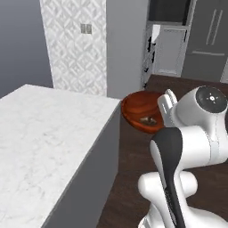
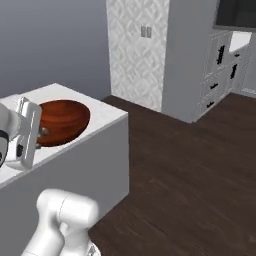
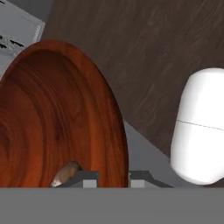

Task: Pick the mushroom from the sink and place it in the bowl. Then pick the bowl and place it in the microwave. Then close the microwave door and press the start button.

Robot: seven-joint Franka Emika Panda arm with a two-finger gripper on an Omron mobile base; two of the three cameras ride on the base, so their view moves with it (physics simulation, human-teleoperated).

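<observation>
The glossy reddish-brown bowl hangs in the air by the end of the counter, tilted, and it also shows in the right base view. My gripper is shut on the bowl's rim, one fingertip inside the bowl and one outside. From the base cameras the gripper sits at the bowl's near edge. The small brown-tan mushroom lies inside the bowl close to the inner finger. The sink is out of view, and I cannot make out the microwave or its door.
A white marble counter with grey sides runs along the left. Dark wooden floor spreads to the right. Grey cabinets with drawers and a patterned white wall panel stand at the back.
</observation>
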